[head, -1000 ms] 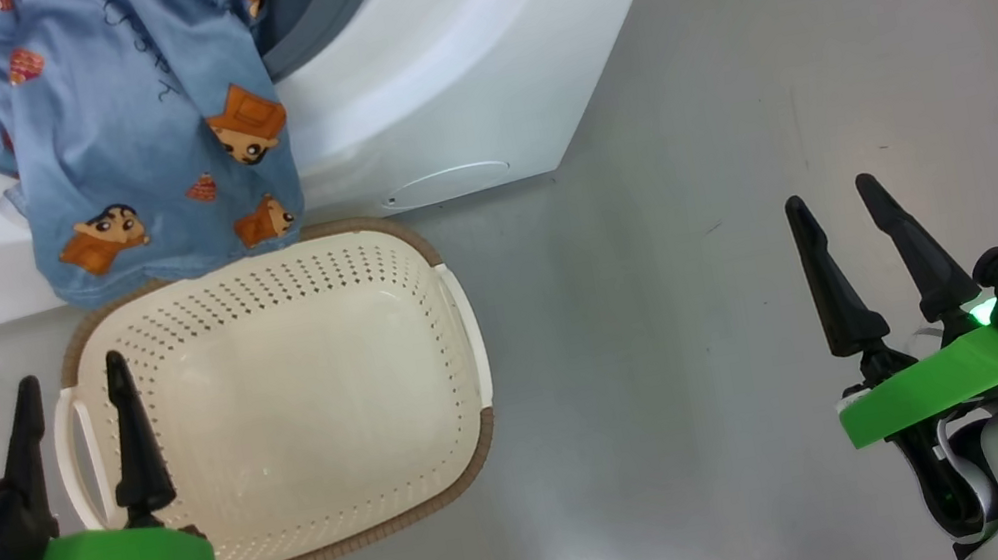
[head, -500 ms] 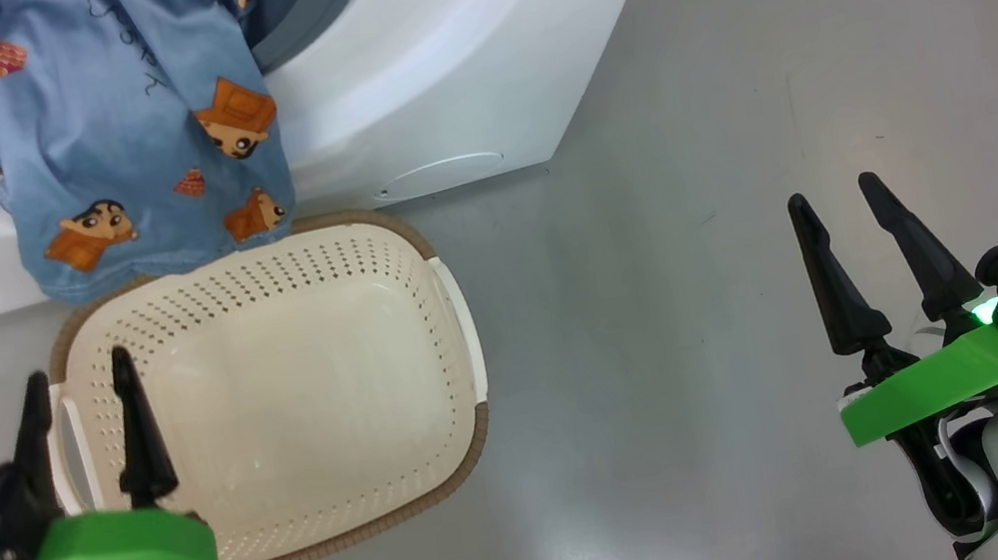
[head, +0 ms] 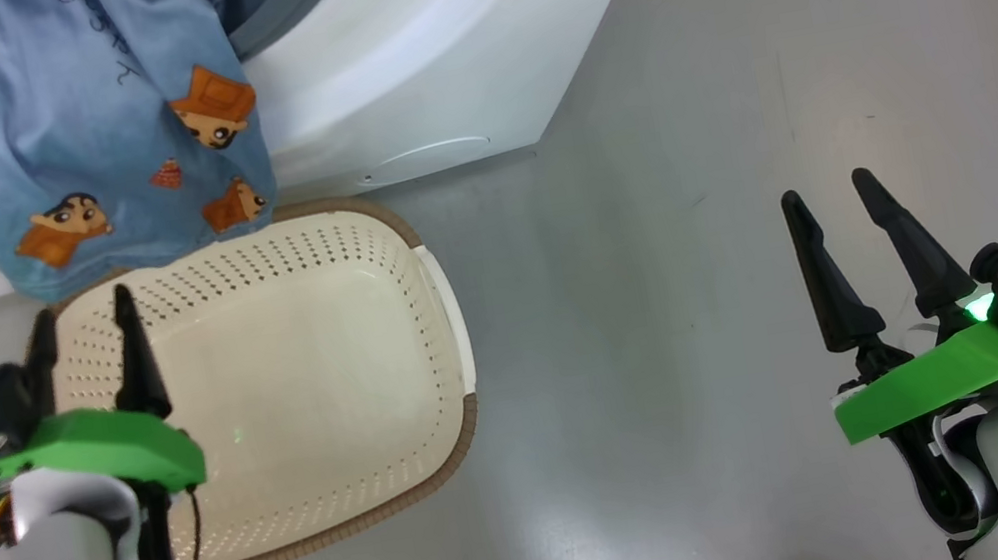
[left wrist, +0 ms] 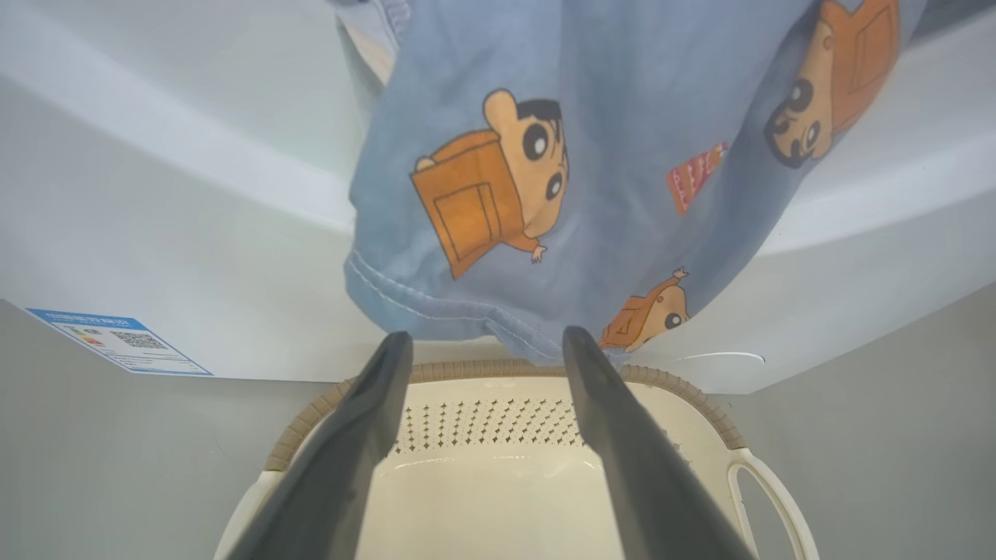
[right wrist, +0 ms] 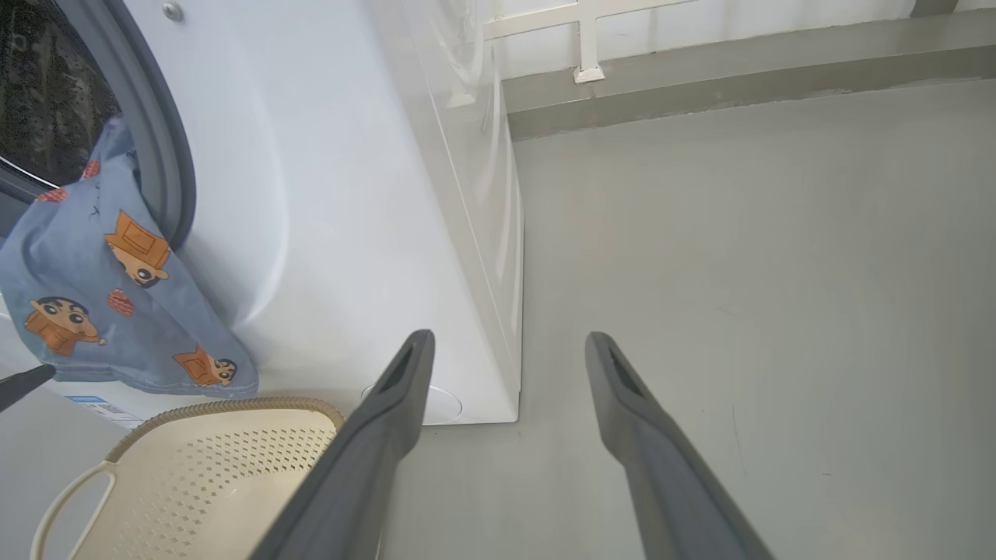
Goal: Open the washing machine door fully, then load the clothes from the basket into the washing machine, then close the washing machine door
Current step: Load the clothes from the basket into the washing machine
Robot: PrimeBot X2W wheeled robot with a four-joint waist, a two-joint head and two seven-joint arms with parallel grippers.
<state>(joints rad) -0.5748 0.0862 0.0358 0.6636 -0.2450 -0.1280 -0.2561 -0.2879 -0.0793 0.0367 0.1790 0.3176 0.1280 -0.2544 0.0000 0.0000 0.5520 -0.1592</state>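
One broad grey floor (head: 729,79) runs under everything, and on it, at the top left of the head view, stands the washing machine (head: 422,60), big and white, its front turned towards the robot. From the right wrist you can see its grey rubber gasket (right wrist: 159,155) curving round the opening, with the dark perforated drum (right wrist: 47,93) behind it. Just in front of the machine sits the basket (head: 312,372) on the floor, cream-white and rectangular with rounded corners and a brown woven-look rim, its far rim close to the foot of the washer and its pale bottom showing bare. Now the clothes (head: 99,134): a light blue garment with orange-brown cartoon prints spills out of the opening, drapes down over the machine's lower front, and its hem hangs right above the basket's far rim. Whether hem and rim touch, I can't tell. Over the basket's left end hangs the left gripper (head: 82,305), fingers spread wide and gripping nothing, and its wrist view has them aimed at that dangling hem. Well off to the right, over bare floor, the right gripper (head: 826,187) sits with its fingers parted and empty as well, pointing past the machine's right corner. Smallest of all, a blue label sticker (left wrist: 117,341) low on the washer's front, left of the garment.
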